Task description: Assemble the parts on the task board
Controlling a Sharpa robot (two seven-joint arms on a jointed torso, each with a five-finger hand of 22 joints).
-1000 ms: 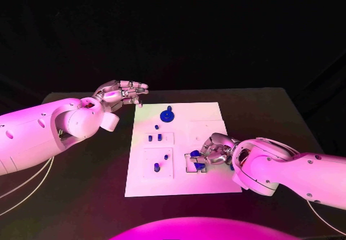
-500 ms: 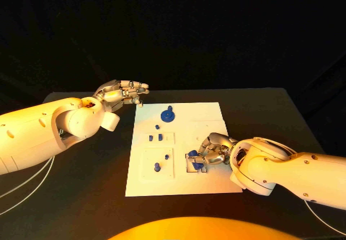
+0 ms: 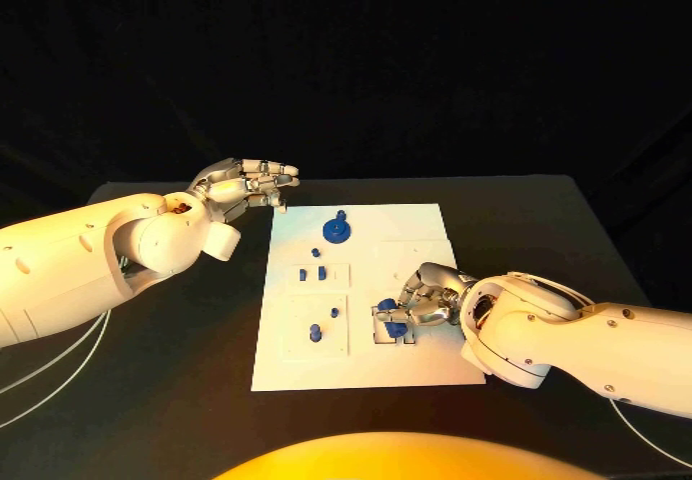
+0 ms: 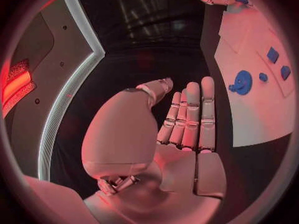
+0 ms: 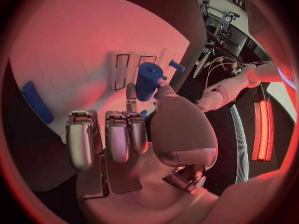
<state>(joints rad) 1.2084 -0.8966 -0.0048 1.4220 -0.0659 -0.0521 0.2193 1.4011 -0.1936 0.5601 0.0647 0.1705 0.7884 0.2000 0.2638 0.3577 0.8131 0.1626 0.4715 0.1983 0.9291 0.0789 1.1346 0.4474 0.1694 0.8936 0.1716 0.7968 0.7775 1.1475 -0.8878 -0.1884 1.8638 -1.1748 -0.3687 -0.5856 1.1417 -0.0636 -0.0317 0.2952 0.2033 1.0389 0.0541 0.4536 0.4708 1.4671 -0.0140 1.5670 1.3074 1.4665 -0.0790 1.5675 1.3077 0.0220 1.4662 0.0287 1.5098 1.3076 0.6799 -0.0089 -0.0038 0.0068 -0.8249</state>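
The white task board (image 3: 368,360) lies in the middle of the black table. My right hand (image 3: 430,298) is low over the board's near-right recess and pinches a blue cylinder (image 5: 148,79) between thumb and a finger, close above two narrow slots (image 5: 122,64). In the head view the cylinder (image 3: 387,305) shows at the fingertips, with a finger across it. My left hand (image 3: 245,185) hovers off the board's far-left corner, fingers straight and holding nothing (image 4: 187,119). A round blue part (image 3: 335,232) lies near the board's far edge.
Two small blue pegs (image 3: 310,273) stand in the left-middle panel, and two more blue pieces (image 3: 325,322) sit in the near-left panel. A flat blue part (image 5: 36,102) lies on the board beside my right hand. Bare black table (image 3: 548,230) surrounds the board.
My right hand has barely shifted over the near-right recess, keeping the blue cylinder. The left hand has stayed where it was.
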